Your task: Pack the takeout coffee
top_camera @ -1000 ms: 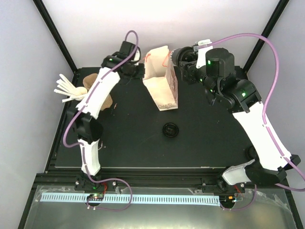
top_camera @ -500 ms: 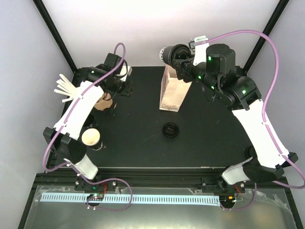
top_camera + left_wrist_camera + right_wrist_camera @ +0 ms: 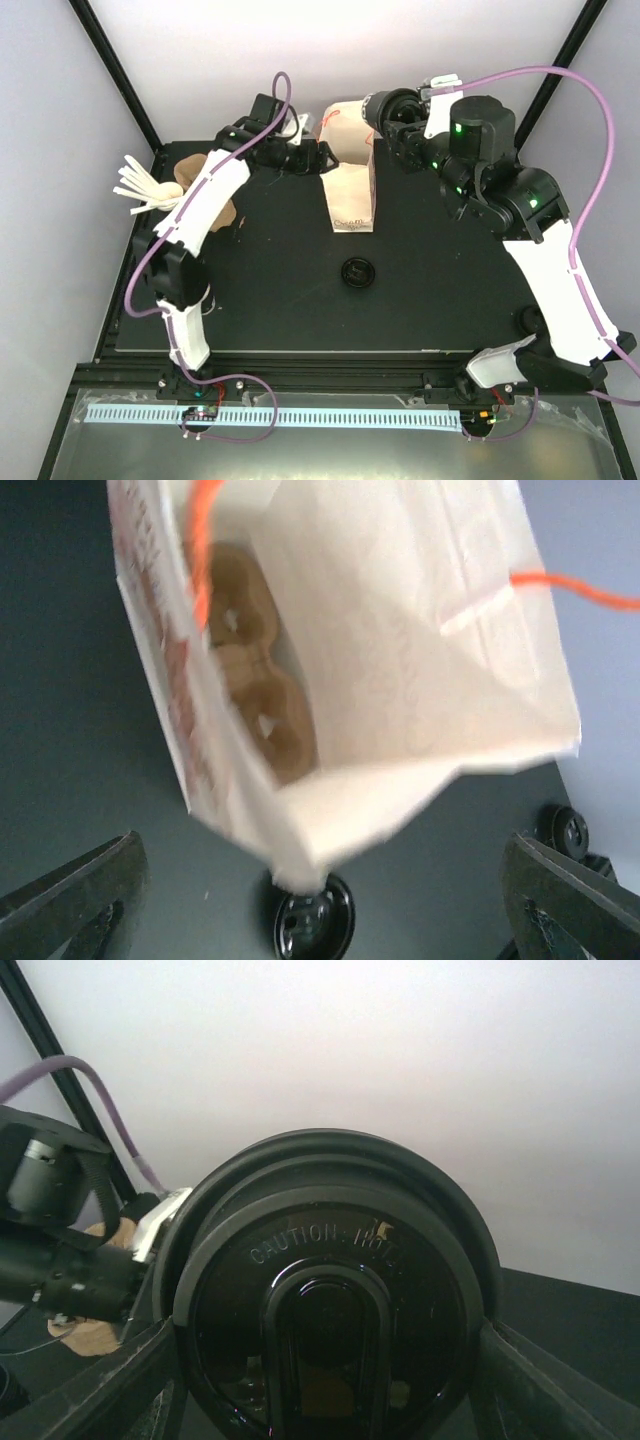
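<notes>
On the tabletop [image 3: 250, 300] a white paper bag [image 3: 350, 195] is stood open, with a brown pulp carrier [image 3: 255, 695] seen at its bottom. A lidded coffee cup [image 3: 330, 1290] is held at the bag's mouth, gripped by its sides in the right pincer [image 3: 330, 1385]. The left pincer [image 3: 316, 158], just left of that mouth, is spread wide and empty. The cup is judged light, thin-walled and crushable. It is best gripped gently around the wall below the lid.
</notes>
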